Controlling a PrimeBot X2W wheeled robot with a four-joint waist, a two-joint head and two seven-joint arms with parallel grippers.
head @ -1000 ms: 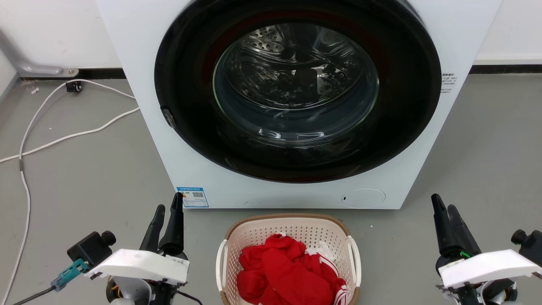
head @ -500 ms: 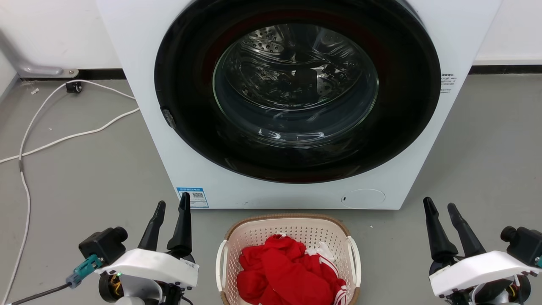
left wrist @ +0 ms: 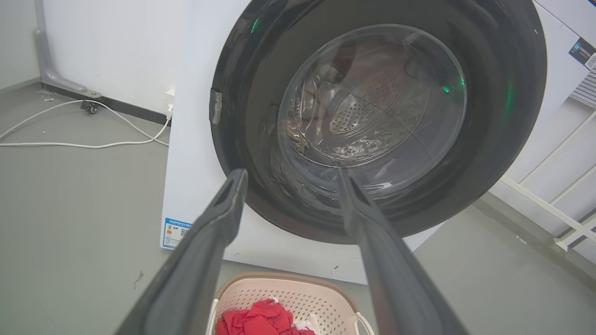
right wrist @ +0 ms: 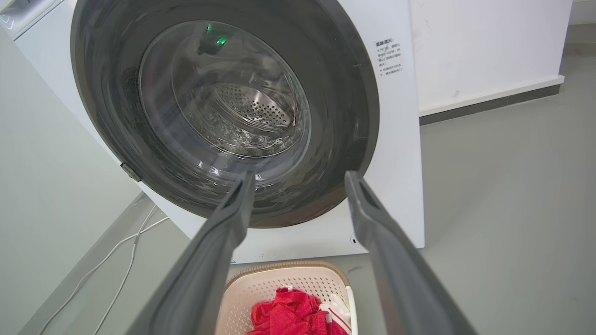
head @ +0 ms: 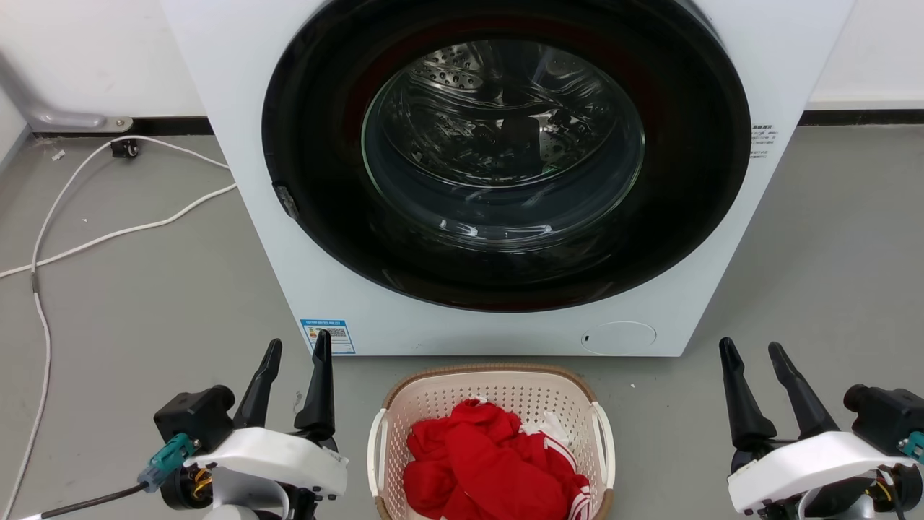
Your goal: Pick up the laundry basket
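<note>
- My left fingers (head: 321, 354) and right fingers (head: 729, 361) are both spread apart and hold nothing.
- The laundry basket (head: 498, 393) sits on the floor (head: 144, 310) between the two pairs. It touches neither and lies closer to the left pair.
- My first worry is the uneven reach. If both arms close in together, the left pair would likely arrive first and shove the basket sideways.
- The handles (head: 605, 440) are thin white loops hugging the basket's sides. A finger could slide past one or jab the perforated wall instead.
- The washing machine (head: 245, 180) stands just beyond my fingertips. I judge that a lift drifting forward could knock the basket's far rim against it.
- The red clothes (head: 491, 462) are heaped loosely, so a lopsided lift could tip them out, or a finger could snag the fabric.
- The basket is cream plastic dotted with small holes, a rounded rectangle with a brown woven-look rim. It looks hard, smooth and probably slippery.
- The clothes are soft and crumpled, with some white striping.
- The machine is glossy white, with a round dark door and a dimpled metal drum behind curved glass (head: 503, 144).
- A white cable (head: 108, 235) trails across the smooth grey floor, well out past the left fingers.
</note>
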